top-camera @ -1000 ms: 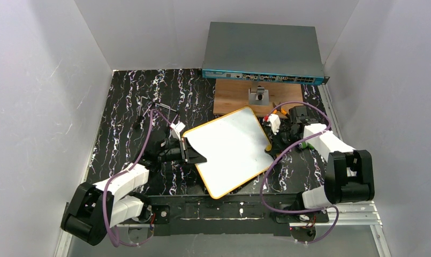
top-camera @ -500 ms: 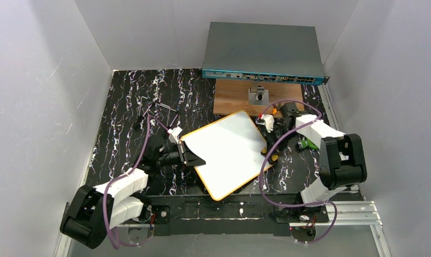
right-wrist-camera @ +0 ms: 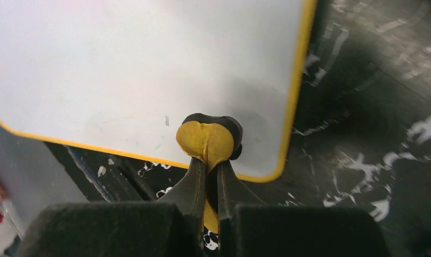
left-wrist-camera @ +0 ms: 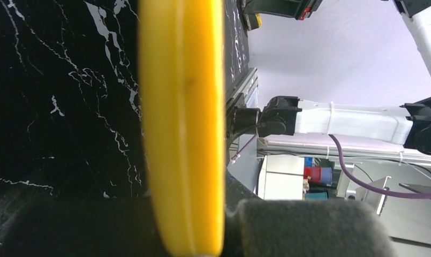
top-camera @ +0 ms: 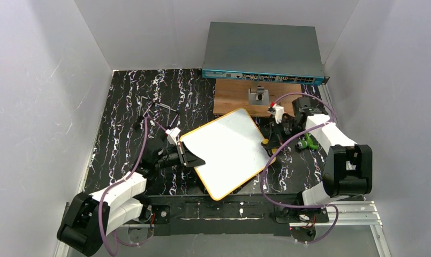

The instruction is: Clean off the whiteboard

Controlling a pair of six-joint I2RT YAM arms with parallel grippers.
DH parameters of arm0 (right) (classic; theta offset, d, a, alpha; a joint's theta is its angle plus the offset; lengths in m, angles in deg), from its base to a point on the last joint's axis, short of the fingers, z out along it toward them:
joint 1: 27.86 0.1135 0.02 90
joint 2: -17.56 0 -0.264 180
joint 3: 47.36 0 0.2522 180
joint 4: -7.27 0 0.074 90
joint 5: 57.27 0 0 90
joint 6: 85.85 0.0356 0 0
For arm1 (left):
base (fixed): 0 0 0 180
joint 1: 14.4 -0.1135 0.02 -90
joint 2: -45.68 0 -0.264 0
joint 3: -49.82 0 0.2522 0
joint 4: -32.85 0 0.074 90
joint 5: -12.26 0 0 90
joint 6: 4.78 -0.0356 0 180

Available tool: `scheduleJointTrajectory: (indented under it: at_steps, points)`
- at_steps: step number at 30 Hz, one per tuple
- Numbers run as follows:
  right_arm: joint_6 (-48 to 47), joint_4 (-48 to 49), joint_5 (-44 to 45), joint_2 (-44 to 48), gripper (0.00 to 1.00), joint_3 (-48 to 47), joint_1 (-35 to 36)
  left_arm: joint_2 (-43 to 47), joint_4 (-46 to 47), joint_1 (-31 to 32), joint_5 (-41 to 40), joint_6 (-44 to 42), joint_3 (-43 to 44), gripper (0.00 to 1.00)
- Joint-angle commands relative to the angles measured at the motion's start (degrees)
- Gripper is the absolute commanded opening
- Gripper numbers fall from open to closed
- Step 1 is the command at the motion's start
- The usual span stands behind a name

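left gripper is clamping the yellow rim of the glossy whiteboard, right gripper is squeezing a squishy round yellow eraser

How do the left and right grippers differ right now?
The left gripper clamps the whiteboard by its left orange-yellow rim, while the right gripper pinches a small yellow eraser with a black pad. The left gripper sits at the board's side; the right gripper is over the opposite corner. Both are shut on something.

top: high, looking down | wrists: very close, low | shared: whiteboard, seemingly edge-on left
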Motion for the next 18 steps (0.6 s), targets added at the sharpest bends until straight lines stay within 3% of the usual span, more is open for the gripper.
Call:
scheduleJointTrajectory:
  at_steps: [1, 8, 14, 18]
  points:
    - [7.2, 2.3, 4.2, 0.0, 0.01, 0.4, -3.3, 5.3, 4.5, 0.0, -5.8, 0.5, -1.6, 0.00]
    - [10.9, 4.1, 6.3, -4.8, 0.01, 1.3, -3.2, 12.4, -1.9, 0.1, -13.1, 2.4, -3.3, 0.00]
    - [15.0, 5.6, 6.0, -11.8, 0.01, -3.6, -3.2, 11.2, -1.7, 0.2, -12.5, 2.7, -3.5, 0.00]
    - [15.6, 7.6, 4.5, -10.9, 0.01, -4.1, -2.7, 10.1, -1.1, 0.2, -12.0, 2.6, -3.8, 0.00]
